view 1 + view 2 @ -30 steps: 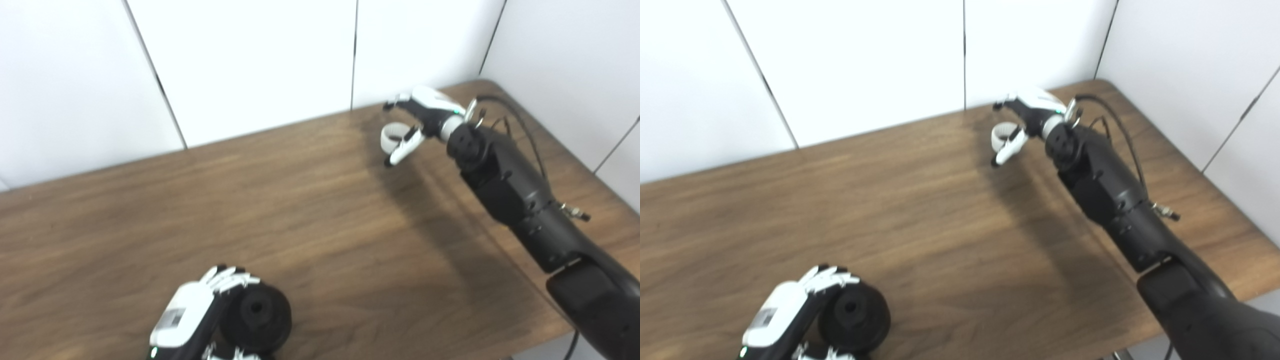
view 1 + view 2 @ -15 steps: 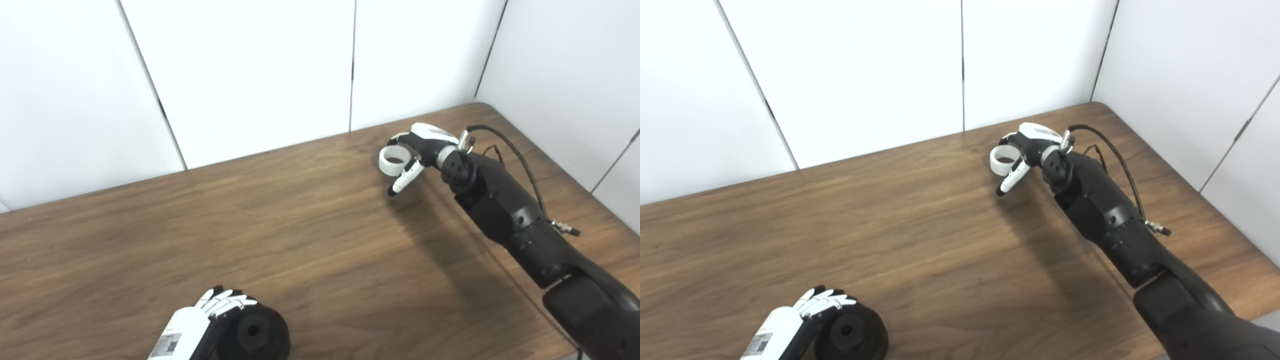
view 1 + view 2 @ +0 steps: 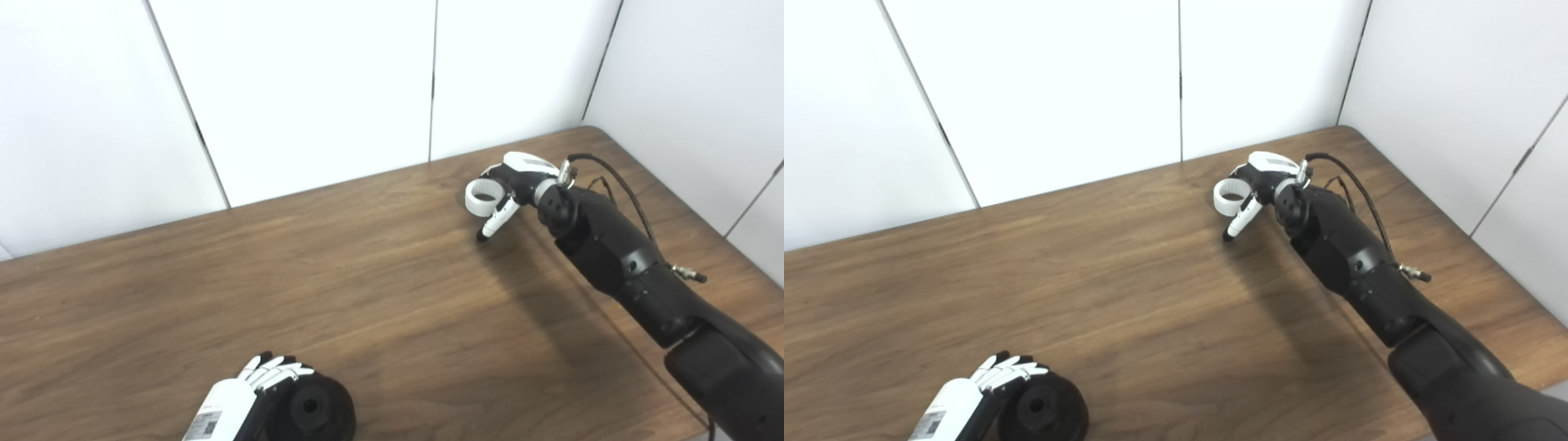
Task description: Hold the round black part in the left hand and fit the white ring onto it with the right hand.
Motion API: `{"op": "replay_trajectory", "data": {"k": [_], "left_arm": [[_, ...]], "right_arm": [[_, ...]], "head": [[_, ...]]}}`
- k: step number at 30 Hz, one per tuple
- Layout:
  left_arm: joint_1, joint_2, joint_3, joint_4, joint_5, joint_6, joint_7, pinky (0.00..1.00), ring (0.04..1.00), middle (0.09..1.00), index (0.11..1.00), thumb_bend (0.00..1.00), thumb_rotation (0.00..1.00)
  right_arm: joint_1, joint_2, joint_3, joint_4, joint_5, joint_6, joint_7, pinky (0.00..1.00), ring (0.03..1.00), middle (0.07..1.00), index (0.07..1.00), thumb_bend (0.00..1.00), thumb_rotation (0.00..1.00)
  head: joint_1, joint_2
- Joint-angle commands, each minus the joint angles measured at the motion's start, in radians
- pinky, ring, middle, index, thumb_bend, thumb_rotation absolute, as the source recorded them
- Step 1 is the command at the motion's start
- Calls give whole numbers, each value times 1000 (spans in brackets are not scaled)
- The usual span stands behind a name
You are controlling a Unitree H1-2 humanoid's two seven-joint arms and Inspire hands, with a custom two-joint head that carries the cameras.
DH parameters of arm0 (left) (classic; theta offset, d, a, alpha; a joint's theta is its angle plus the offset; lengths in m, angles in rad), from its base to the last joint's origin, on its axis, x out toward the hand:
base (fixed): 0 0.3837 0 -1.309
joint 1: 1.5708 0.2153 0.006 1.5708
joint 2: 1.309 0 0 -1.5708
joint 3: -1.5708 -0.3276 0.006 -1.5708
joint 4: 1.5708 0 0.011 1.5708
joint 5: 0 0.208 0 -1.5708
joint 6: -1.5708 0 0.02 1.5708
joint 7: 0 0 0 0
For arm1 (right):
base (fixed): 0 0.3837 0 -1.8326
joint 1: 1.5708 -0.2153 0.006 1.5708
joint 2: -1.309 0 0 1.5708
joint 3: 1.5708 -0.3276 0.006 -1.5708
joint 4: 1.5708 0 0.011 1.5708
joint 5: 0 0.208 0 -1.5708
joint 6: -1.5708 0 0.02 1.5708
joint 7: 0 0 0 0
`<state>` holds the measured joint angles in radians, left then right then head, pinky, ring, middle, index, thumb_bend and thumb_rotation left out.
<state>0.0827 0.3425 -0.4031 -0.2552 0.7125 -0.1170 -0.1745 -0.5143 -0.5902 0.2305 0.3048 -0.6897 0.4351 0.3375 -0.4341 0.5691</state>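
The round black part [image 3: 313,407], with a hole in its middle, rests on the wooden table [image 3: 367,294] at the near left edge. My left hand [image 3: 245,395] is wrapped around its left side, white fingers [image 3: 275,371] curled over its top. At the far right, my right hand [image 3: 517,180] is open around the white ring [image 3: 481,198] on the table, the ring's opening facing up. One white finger [image 3: 1238,223] points down beside the ring, its tip near the wood. The two hands are far apart.
White wall panels [image 3: 306,92] stand right behind the table's far edge and along its right side. A black cable [image 3: 618,180] loops over my right forearm. The table's rounded far right corner [image 3: 591,130] lies just behind the right hand.
The camera has shifted, so the whole picture moved. My right hand has come down a little towards the table. My left hand stays on the black part.
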Motion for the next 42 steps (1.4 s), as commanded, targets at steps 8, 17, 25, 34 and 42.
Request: {"op": "replay_trajectory", "data": {"k": [8, 17, 25, 34, 42], "left_arm": [[31, 17, -30, 19, 51, 14, -43, 978, 884, 808, 485, 518, 58], [36, 12, -31, 2, 55, 31, -49, 985, 892, 812, 485, 518, 59], [37, 9, -40, -22, 60, 49, -58, 997, 917, 819, 485, 518, 58], [36, -7, -61, -103, 93, 133, -119, 964, 874, 796, 485, 522, 51], [28, -41, -74, -122, 119, 166, -136, 936, 861, 787, 484, 522, 50]], "right_arm": [[-52, -22, -19, 8, 8, -39, -62, 919, 930, 845, 503, 553, 152], [-42, -29, -11, 2, 17, -61, -73, 943, 894, 796, 482, 524, 133], [-25, -49, -6, -34, 9, -56, -58, 932, 886, 791, 483, 524, 134], [26, -102, 11, -293, 9, -57, 58, 937, 912, 804, 484, 525, 138], [62, -102, 28, -622, 24, -43, 228, 959, 922, 798, 483, 525, 138]], "head": [[0, 3], [5, 13], [37, 33], [123, 96], [189, 161]]}}
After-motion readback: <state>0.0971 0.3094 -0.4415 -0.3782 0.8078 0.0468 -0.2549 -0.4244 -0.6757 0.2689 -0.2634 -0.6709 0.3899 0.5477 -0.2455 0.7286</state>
